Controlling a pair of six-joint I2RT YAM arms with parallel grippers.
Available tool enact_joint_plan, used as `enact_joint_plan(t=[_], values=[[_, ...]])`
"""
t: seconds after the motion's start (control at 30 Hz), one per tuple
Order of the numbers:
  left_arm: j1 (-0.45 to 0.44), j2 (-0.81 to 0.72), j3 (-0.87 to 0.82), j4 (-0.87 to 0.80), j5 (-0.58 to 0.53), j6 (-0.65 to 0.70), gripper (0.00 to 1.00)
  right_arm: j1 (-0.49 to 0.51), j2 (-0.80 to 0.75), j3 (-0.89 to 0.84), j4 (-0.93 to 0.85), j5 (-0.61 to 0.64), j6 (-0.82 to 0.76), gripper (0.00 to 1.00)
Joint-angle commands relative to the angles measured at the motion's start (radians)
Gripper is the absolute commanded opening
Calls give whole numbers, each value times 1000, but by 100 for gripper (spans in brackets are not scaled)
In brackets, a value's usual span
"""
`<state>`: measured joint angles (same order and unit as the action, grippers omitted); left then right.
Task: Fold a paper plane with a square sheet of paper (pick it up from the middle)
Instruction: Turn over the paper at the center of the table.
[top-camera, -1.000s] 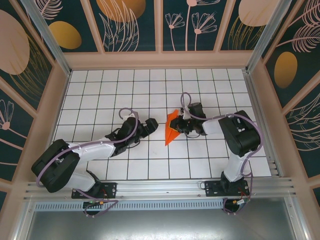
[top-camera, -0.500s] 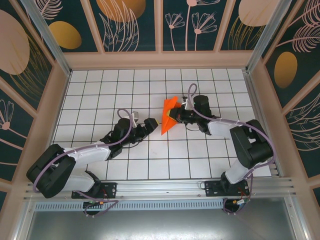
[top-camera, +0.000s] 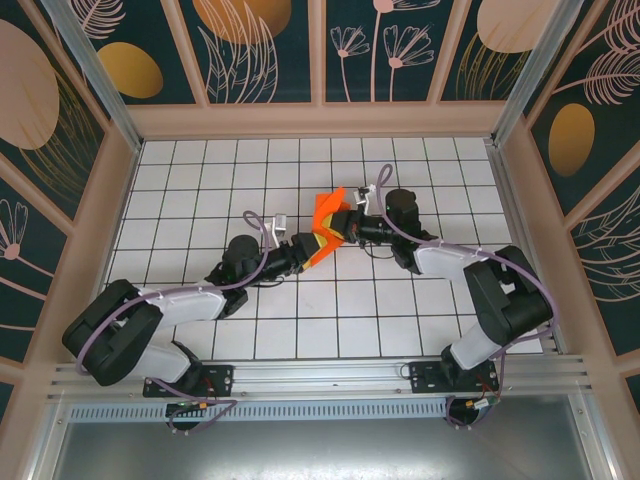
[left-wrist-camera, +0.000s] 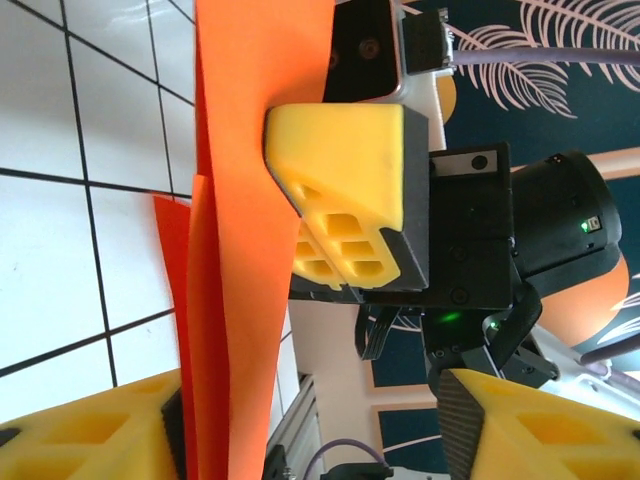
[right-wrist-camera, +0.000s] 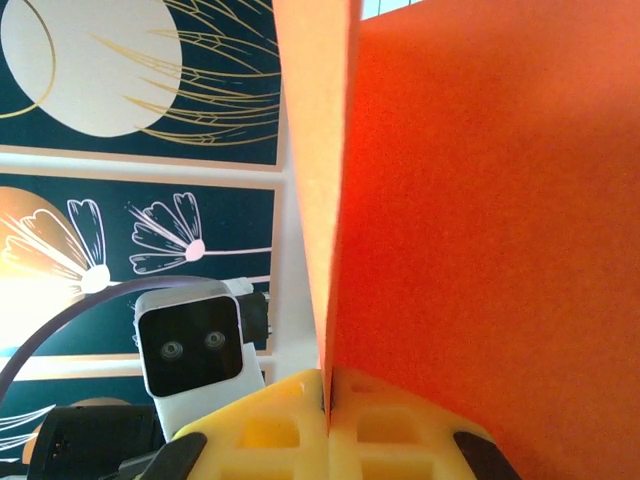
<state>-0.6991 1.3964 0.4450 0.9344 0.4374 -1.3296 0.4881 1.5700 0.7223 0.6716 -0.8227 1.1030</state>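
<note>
We find the paper (top-camera: 325, 232), pinched in the right gripper (top-camera: 346, 228), carried left; the left gripper (top-camera: 304, 248) has moved in, jaws apart astride it; regrasp pending.

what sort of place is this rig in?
Likely a lab robot cell: white grid-lined tabletop, aluminium-framed walls with dark floral-print panels, and a metal mounting rail along the near edge.

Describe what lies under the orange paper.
White table tiles show beside the paper, which the right gripper clamps; the tiles directly beneath it are covered.
</note>
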Motion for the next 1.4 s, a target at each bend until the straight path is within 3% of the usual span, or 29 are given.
enact_joint_plan(t=[0.0,0.17,0.37,0.47,0.53,0.7,0.8,0.9,1.03,1.13,1.27,1.37], values=[[5,-35,10,1,-11,31,55,4,-39,-14,29,-32,2,5],[4,-48,35,-99,-47,82,35,3,-53,-19,18,-41,-7,5],[4,-74,72,-253,-115,173,18,3,-66,-6,-16,-70,-54,8],[5,-77,112,-337,-137,231,9,-8,-85,17,-118,-47,-121,19],[4,-82,153,-439,-153,285,5,-21,-113,48,-252,18,-193,35],[5,-102,280,-791,-303,460,2,-41,-187,137,-598,327,-391,56],[3,-81,397,-1060,-440,560,5,-42,-229,157,-724,567,-413,61],[0,-39,509,-1297,-639,612,4,-43,-270,135,-748,688,-412,64],[-24,48,636,-1554,-911,594,4,-43,-299,112,-763,786,-394,66],[-51,141,700,-1658,-1031,569,4,-43,-307,100,-769,821,-373,66],[-96,271,783,-1737,-1113,529,6,-43,-307,94,-777,831,-348,66],[-120,369,824,-1726,-1095,519,9,-45,-307,95,-801,860,-326,66]])
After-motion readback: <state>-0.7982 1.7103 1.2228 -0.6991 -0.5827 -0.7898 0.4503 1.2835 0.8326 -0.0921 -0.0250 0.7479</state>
